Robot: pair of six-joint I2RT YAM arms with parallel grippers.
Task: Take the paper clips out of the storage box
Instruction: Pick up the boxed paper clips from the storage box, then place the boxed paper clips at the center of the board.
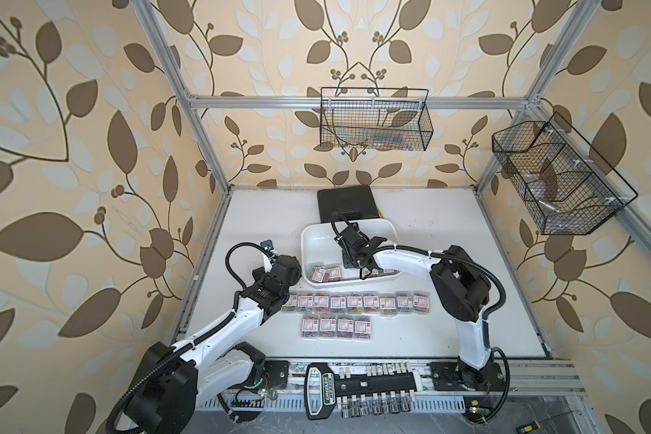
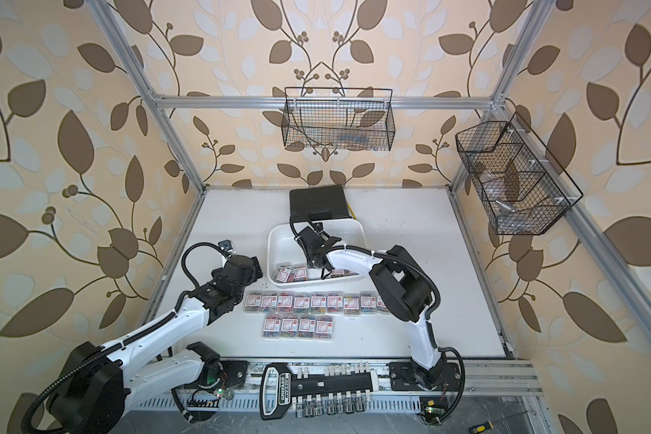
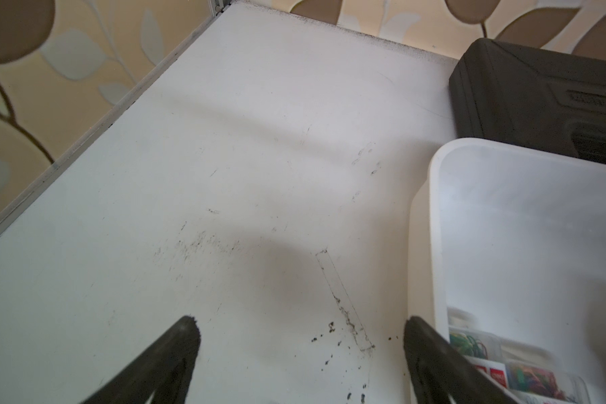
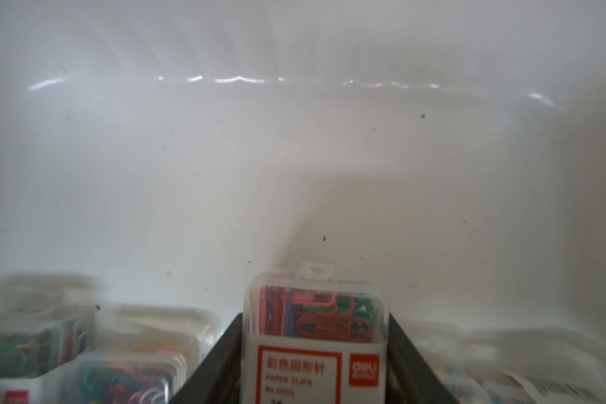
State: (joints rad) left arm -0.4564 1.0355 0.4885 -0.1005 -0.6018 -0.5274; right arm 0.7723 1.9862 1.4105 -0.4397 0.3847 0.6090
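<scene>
Right wrist view shows right hand (image 4: 315,323) pinching a paper clips box (image 4: 315,367); left hand (image 3: 300,328) gapes empty.

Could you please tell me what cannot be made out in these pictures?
- Count of paper clip boxes left in the storage box: right arm covers some in both top views; right wrist view blurs and crops them.
- Right gripper: hidden under its wrist in both top views; the wrist view shows it closed on one paper clip box, not whether it is lifted.
- Back wire basket contents: too small behind mesh, both top views.
</scene>
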